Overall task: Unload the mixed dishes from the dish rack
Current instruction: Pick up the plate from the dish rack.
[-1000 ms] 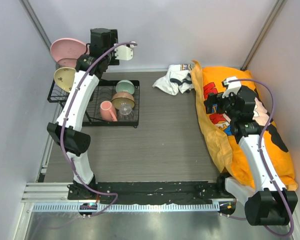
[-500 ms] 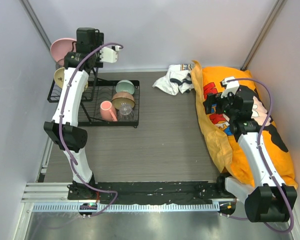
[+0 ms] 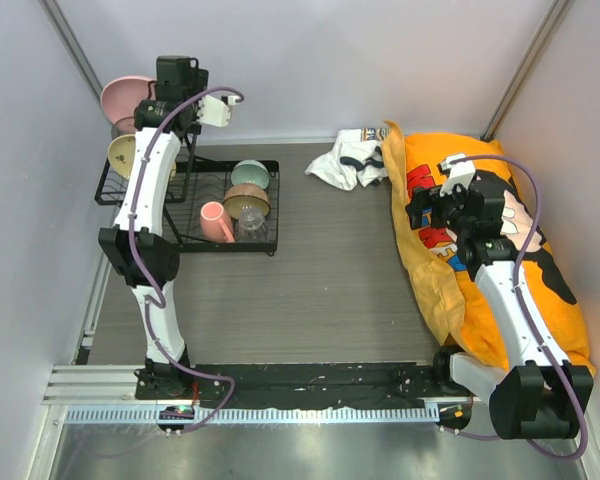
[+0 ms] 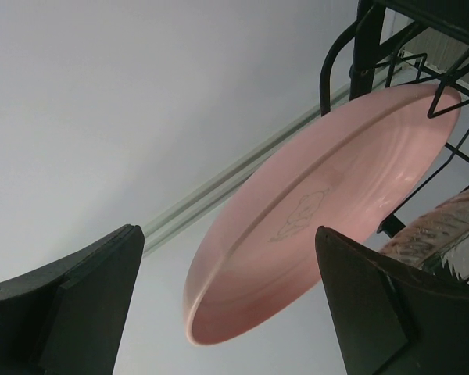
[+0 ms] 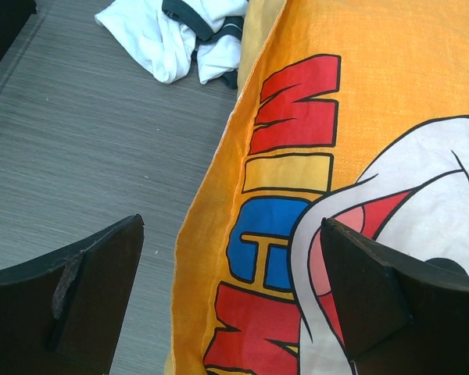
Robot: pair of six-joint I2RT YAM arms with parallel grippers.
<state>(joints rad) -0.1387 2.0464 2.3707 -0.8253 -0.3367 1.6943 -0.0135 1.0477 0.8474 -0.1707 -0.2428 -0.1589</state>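
The black wire dish rack [image 3: 193,243] stands at the far left. The large pink plate [image 3: 128,94] and the tan shallow dish [image 3: 123,155] stand on edge in its raised part. A pink mug [image 3: 216,221], a clear glass cup [image 3: 251,229], a mint-green bowl [image 3: 250,174] and a tan bowl [image 3: 246,200] sit in the lower tray. My left gripper [image 3: 152,100] is open beside the pink plate. In the left wrist view the plate [image 4: 320,211] lies just beyond the open gripper [image 4: 227,234], untouched. My right gripper [image 3: 430,210] is open and empty above an orange cloth.
A large orange printed cloth [image 3: 500,250] covers the right side and also shows in the right wrist view [image 5: 297,195]. A crumpled white garment [image 3: 345,158] lies at the back centre. Walls close in left, back and right. Rack wires [image 4: 375,31] frame the plate.
My left gripper has swung left from above the rack's middle to the pink plate, then barely shifted. The right arm has hardly moved.
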